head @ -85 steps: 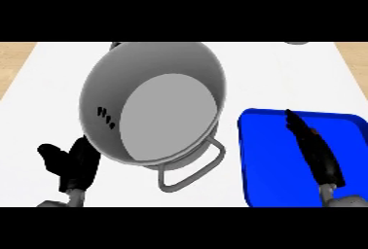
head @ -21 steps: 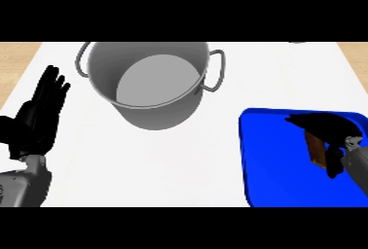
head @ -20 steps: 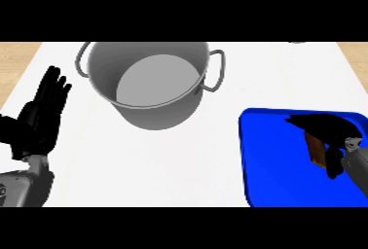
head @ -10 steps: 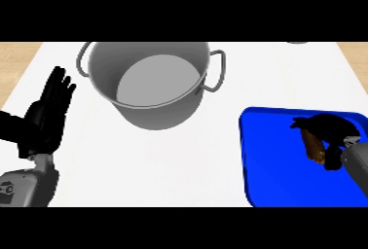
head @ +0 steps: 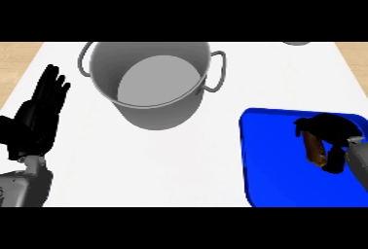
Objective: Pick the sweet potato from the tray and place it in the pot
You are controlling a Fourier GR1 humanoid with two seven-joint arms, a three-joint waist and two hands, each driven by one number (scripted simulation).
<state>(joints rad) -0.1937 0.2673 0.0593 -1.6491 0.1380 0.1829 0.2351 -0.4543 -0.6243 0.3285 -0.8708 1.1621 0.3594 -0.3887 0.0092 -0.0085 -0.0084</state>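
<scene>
Our right hand (head: 332,127) curls over the brown elongated sweet potato (head: 314,148), apparently lengthwise along the blue plastic tray (head: 277,165); our open left hand (head: 36,116) rests far left of it.

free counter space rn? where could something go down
Bare counter between the left hand, the pot and the blue tray. Crowded on the tray's right side: right hand curls over the sweet potato.

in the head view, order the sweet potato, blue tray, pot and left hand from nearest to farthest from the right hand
1. sweet potato, under the right hand
2. blue tray, beneath it
3. pot, far centre
4. left hand, left edge
</scene>
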